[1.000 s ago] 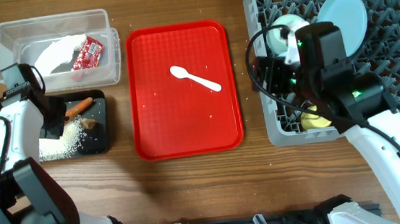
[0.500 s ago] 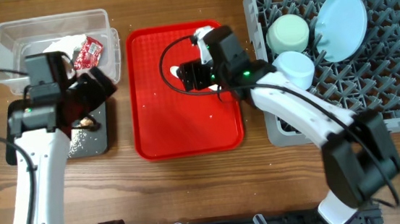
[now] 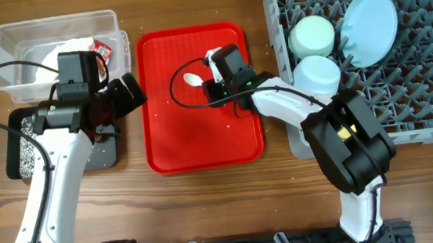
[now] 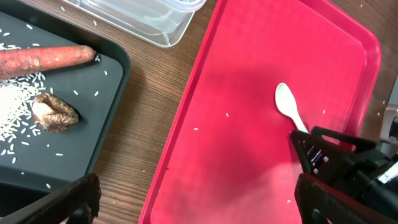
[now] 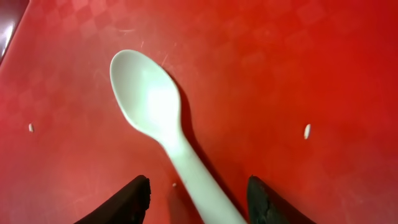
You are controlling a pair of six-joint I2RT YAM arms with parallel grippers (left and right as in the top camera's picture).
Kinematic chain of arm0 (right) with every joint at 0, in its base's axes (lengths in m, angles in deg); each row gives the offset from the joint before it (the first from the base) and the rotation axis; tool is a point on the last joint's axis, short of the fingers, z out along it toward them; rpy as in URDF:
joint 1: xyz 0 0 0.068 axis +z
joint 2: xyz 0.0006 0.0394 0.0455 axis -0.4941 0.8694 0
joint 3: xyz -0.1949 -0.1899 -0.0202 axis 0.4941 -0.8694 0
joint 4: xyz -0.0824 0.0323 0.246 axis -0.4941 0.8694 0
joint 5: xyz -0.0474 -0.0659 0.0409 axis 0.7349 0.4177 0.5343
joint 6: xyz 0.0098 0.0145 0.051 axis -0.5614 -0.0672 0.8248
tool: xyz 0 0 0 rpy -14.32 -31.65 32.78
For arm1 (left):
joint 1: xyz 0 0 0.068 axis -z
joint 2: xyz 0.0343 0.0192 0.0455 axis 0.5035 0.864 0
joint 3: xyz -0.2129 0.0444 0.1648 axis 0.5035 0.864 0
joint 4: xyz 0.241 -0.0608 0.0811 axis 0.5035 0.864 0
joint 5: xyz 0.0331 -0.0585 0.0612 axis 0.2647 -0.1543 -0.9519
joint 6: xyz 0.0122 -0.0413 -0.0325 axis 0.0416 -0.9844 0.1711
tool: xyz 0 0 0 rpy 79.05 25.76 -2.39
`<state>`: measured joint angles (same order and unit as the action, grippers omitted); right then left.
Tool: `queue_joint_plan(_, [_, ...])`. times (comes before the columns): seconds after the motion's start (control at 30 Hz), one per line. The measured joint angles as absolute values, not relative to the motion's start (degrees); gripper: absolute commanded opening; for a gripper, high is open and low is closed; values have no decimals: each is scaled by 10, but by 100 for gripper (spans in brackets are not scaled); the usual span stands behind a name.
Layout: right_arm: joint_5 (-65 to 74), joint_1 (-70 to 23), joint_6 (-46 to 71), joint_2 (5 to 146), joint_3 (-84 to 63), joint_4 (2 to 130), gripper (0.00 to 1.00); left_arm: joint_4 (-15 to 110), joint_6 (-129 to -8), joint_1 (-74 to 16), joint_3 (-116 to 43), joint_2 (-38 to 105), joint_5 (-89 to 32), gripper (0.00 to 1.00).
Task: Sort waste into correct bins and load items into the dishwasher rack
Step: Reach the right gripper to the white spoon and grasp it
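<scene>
The white spoon (image 5: 149, 93) lies on the red tray (image 3: 202, 138), bowl end pointing left. My right gripper (image 5: 198, 199) is low over it, its fingers astride the handle with a gap on each side, so it is open. In the overhead view the right gripper (image 3: 212, 88) covers the handle and only the spoon's bowl (image 3: 192, 79) shows. My left gripper (image 4: 199, 205) is wide open and empty above the red tray's left edge. The carrot (image 4: 46, 57), the brown scrap (image 4: 55, 113) and rice (image 4: 15, 115) lie in the black tray (image 4: 106, 93). The napkin (image 3: 42, 54) and red wrapper (image 3: 101, 46) are in the clear tub (image 3: 4, 34).
The grey dishwasher rack (image 3: 419, 96) on the right holds the light blue plate (image 3: 371, 17) on edge and two pale bowls (image 3: 313, 36) (image 3: 316, 73). A few rice grains (image 5: 307, 130) dot the red tray. The right arm stretches from the rack's front to the tray.
The right arm swung from the rack to the red tray, and its jaws narrowed around the spoon handle. The left gripper opened wide and moved right, off the black tray.
</scene>
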<state>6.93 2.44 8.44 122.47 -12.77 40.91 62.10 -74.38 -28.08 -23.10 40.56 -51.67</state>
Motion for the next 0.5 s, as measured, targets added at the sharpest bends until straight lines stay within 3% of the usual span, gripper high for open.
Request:
queue_joint_plan(0.2, [73, 36, 111, 1231, -128, 410, 17, 621, -744, -281, -231, 406, -517, 100])
queue_joint_plan(0.5, [59, 93, 248, 1231, -120, 441, 4, 621, -744, -281, -231, 406, -517, 100])
